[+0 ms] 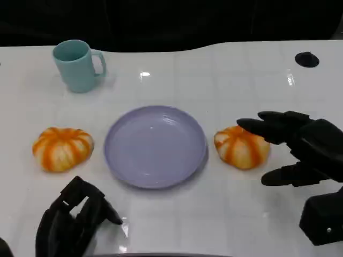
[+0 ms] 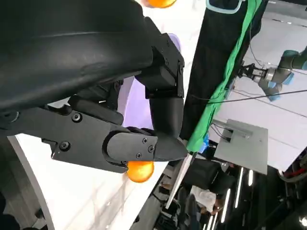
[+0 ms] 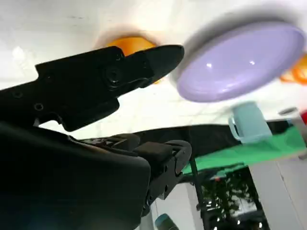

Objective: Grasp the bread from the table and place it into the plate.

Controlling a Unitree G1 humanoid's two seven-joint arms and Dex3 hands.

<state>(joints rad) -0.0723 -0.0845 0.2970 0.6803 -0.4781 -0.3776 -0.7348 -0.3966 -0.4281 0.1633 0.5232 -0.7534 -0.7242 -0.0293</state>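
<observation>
Right hand (image 1: 300, 152) hovers with fingers spread beside the right bread roll (image 1: 242, 146) — holding nothing. Left hand (image 1: 72, 219) rests curled near the table edge, empty — lavender plate (image 1: 155, 145) is bare.

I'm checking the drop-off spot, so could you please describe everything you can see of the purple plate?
The plate is round, pale lavender, smooth and glossy like plastic, with a shallow raised rim. It lies flat and upright at the table's centre, empty, between two orange-and-white breads, touching neither. Neither hand touches it. The right wrist view shows the same glossy, empty dish.
</observation>
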